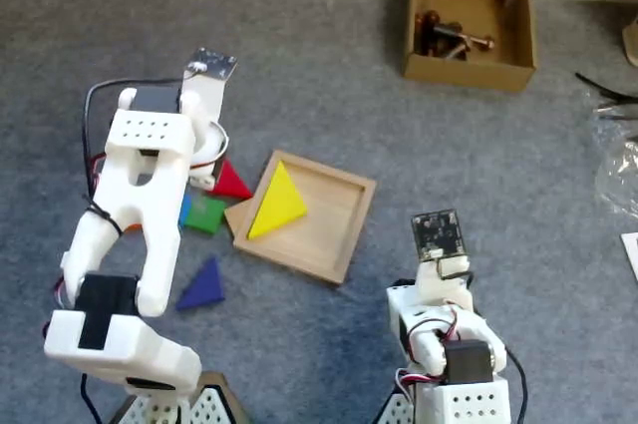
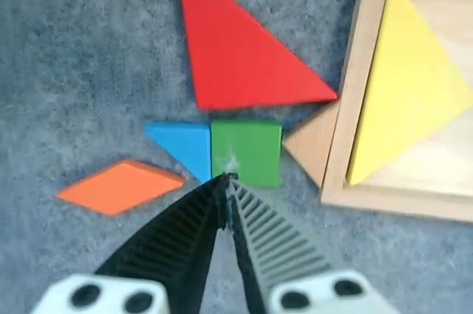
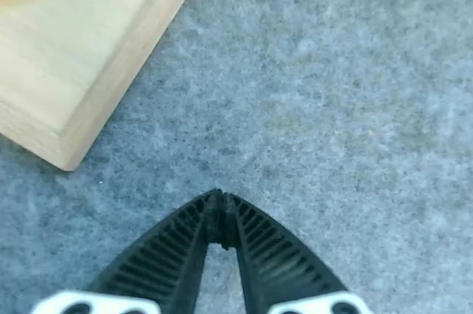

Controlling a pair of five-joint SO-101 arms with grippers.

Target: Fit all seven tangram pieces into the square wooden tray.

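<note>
Just beyond the closed, empty tips of the left gripper (image 2: 225,179) lies the green square (image 2: 247,153) (blue triangle (image 2: 181,145) against it), near the wooden tray (image 2: 346,107). The right gripper (image 3: 220,207) is likewise closed, near a tray corner.

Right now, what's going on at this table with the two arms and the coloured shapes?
Two arms are doing a tangram. Only the yellow triangle lies in the wooden tray. The left pincer, shut and empty, is above the edge of the green square, which sits between the light blue triangle and a plain wooden triangle; the red triangle and orange parallelogram lie close by, a dark blue triangle farther off. The right pincer, shut and empty, hangs over carpet by a tray corner.
</note>
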